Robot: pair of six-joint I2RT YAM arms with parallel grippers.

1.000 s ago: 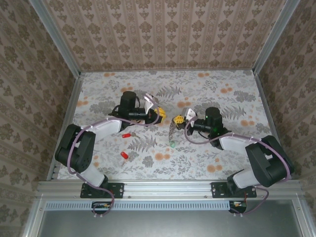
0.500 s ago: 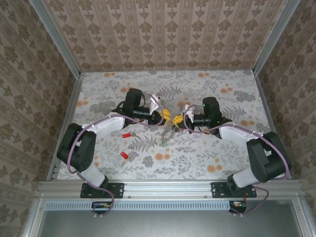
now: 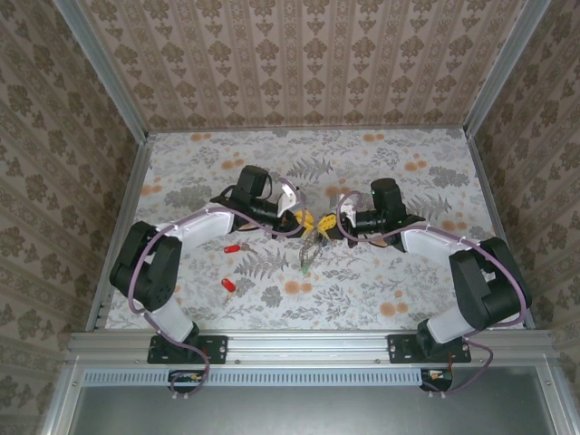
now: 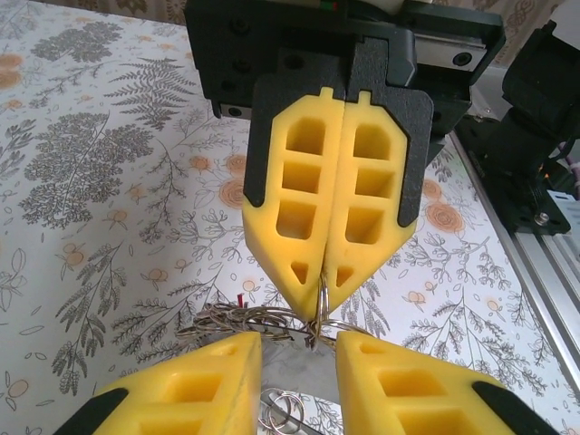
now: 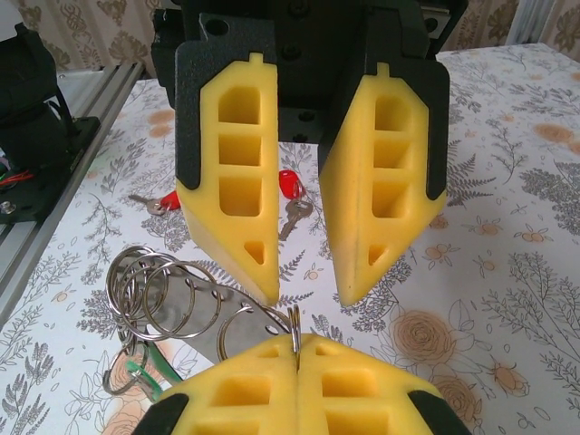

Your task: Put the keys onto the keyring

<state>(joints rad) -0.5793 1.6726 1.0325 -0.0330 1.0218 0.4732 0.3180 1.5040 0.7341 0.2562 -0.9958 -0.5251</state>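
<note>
Right tool (image 5: 296, 344) clenched on thin wire loop of keyring (image 5: 168, 292); shiny steel rings bunched. Left tool (image 5: 308, 292) released, yellow foam fingers apart. Red-headed keys (image 5: 288, 185) lie on floral table (image 5: 507, 299).

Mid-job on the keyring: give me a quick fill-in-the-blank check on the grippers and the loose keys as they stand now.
1. The right gripper has its jaws ____ on a thin ring of the keyring.
2. The left gripper faces it with its jaws ____, gripping nothing.
3. The two loose keys lying on the table on the left arm's side have ____ heads.

Missing words: shut; open; red.
</note>
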